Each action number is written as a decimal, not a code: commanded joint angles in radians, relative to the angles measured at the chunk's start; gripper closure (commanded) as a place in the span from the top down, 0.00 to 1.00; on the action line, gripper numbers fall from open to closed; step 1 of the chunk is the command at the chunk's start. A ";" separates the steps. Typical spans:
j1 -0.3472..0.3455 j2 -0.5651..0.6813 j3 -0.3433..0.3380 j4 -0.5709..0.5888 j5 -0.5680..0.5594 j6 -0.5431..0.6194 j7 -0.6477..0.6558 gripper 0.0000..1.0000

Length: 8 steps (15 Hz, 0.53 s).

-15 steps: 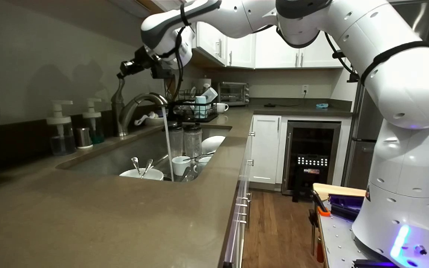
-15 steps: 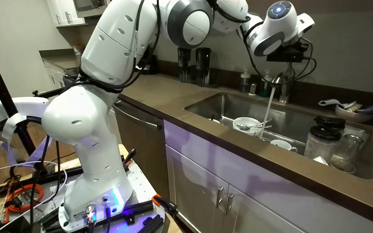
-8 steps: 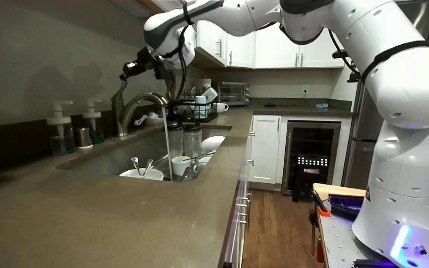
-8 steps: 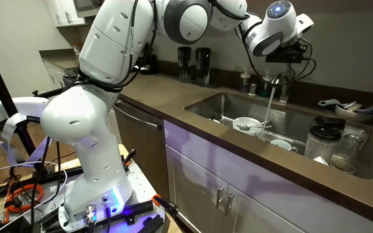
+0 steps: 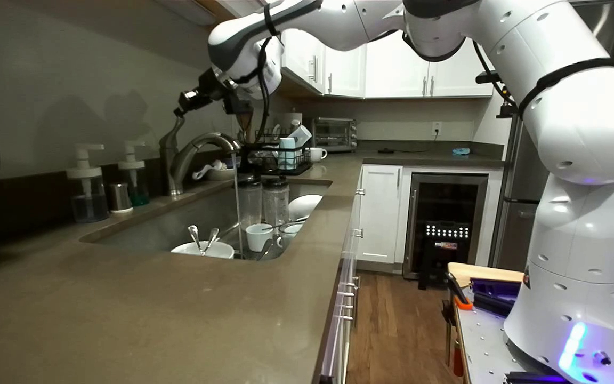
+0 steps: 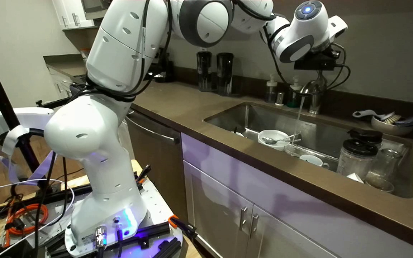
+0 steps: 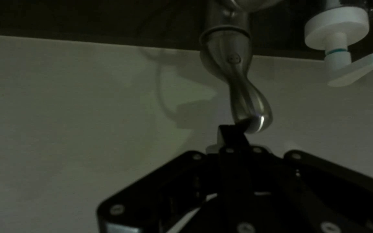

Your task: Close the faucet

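The faucet [image 5: 184,160] is a brushed grey gooseneck tap behind the sink, also partly visible in an exterior view [image 6: 312,87]. A thin stream of water [image 5: 237,208] runs from its spout into the sink. Its handle [image 7: 246,97] stands up from the body in the wrist view, against the wall. My gripper [image 5: 179,112] is at the top of the handle. In the wrist view the black fingers [image 7: 233,129] are shut together and touch the handle's rounded tip from one side, with nothing between them. In an exterior view the wrist hides the fingertips.
Soap dispensers [image 5: 86,184] and a small metal cup [image 5: 120,198] stand beside the faucet. The sink [image 6: 260,114] holds a white bowl [image 6: 274,138], mugs and jars [image 6: 357,157]. A dish rack [image 5: 285,160] stands beyond. The wall is close behind the handle.
My gripper and the handle tip have moved slightly toward the sink and down together. The water stream has become thinner. The gripper has stayed shut against the handle.
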 commanded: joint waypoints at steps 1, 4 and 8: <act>-0.015 -0.043 -0.006 -0.078 -0.013 -0.025 -0.020 0.01; -0.020 -0.028 0.016 -0.064 -0.004 0.019 -0.037 0.01; -0.022 -0.019 0.032 -0.055 0.001 0.046 -0.053 0.02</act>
